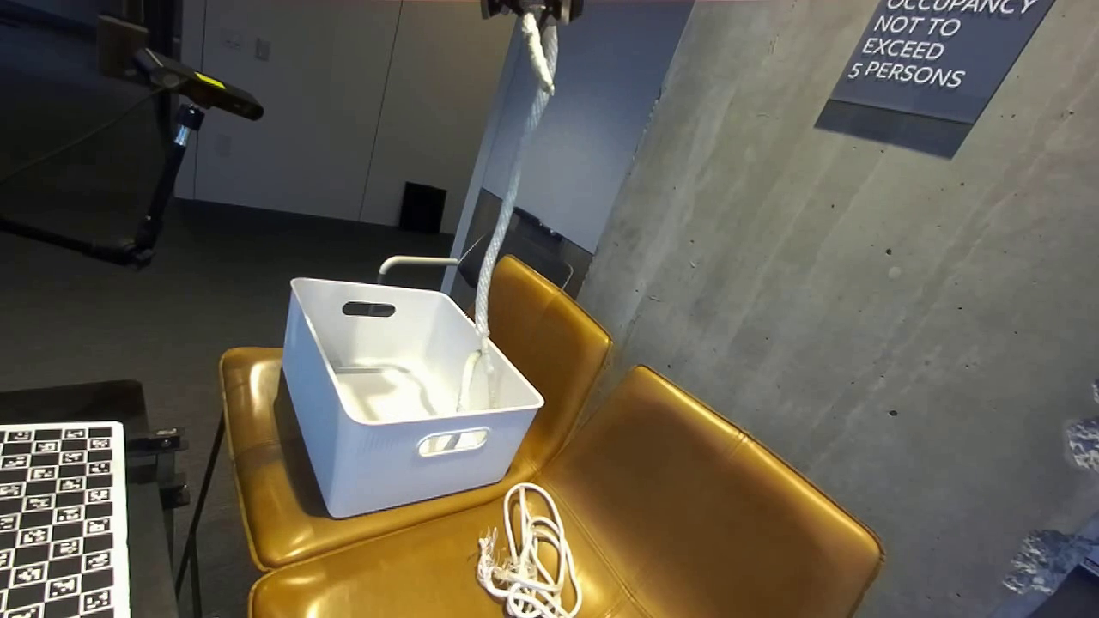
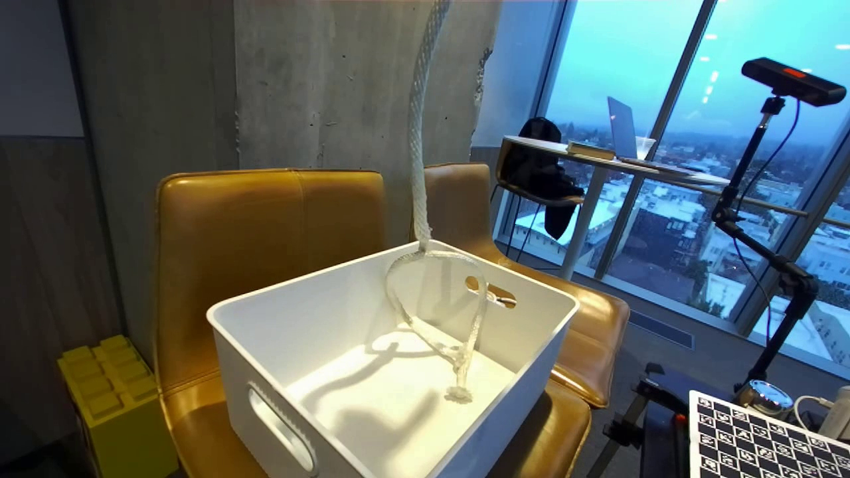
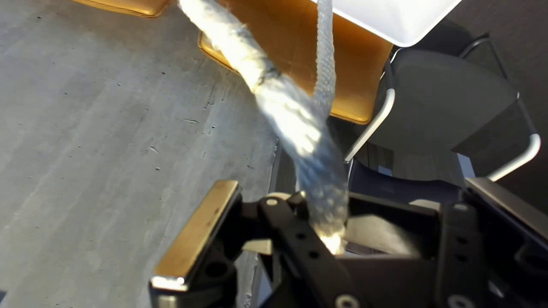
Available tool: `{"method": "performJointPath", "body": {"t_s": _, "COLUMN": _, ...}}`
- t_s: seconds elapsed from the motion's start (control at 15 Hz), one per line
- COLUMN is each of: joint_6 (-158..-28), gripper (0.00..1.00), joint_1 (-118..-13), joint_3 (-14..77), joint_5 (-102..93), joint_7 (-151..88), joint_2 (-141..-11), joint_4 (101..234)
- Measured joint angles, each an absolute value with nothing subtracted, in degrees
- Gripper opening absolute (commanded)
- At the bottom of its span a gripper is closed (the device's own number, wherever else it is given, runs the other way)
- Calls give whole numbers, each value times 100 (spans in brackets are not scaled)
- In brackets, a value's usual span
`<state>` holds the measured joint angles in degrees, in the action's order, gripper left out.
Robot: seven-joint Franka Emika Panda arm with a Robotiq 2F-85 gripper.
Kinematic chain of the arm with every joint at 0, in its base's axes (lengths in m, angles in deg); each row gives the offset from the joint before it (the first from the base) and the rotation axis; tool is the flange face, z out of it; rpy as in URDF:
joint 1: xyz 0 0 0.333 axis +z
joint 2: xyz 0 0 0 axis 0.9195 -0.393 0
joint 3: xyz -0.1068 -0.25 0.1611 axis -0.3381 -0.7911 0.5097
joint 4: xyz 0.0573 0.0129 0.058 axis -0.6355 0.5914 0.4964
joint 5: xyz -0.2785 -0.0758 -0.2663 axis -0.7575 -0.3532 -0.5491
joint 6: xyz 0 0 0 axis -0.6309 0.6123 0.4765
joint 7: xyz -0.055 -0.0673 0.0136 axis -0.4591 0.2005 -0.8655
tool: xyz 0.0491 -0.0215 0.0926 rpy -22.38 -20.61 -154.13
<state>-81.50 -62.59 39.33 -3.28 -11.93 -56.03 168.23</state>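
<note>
Angular gripper (image 3: 342, 226) seemingly pinches braided rope (image 3: 295, 124) (lower end frayed).

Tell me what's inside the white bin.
A rope hangs into the white bin, its looped, frayed end visible. In both exterior views, the near walls hide part of the floor.

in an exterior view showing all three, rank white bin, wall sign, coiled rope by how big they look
1. White bin, clearly largest
2. Wall sign, cut off by the top edge
3. Coiled rope, smallest, reaching the bottom edge
</note>
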Motion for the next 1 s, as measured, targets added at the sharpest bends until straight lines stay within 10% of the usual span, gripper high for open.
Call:
{"method": "performJointPath", "body": {"t_s": 0.8, "joint_6": -8638, "gripper": 0, "joint_1": -6187, "joint_3": 3993, "joint_5": -175, "joint_7": -1309, "joint_2": -5233, "joint_4": 18668}}
{"method": "performJointPath", "body": {"t_s": 1.0, "joint_6": -8764, "gripper": 29, "joint_1": -6185, "joint_3": 3998, "joint_5": -175, "joint_7": -1339, "joint_2": -5121, "joint_4": 18992}}
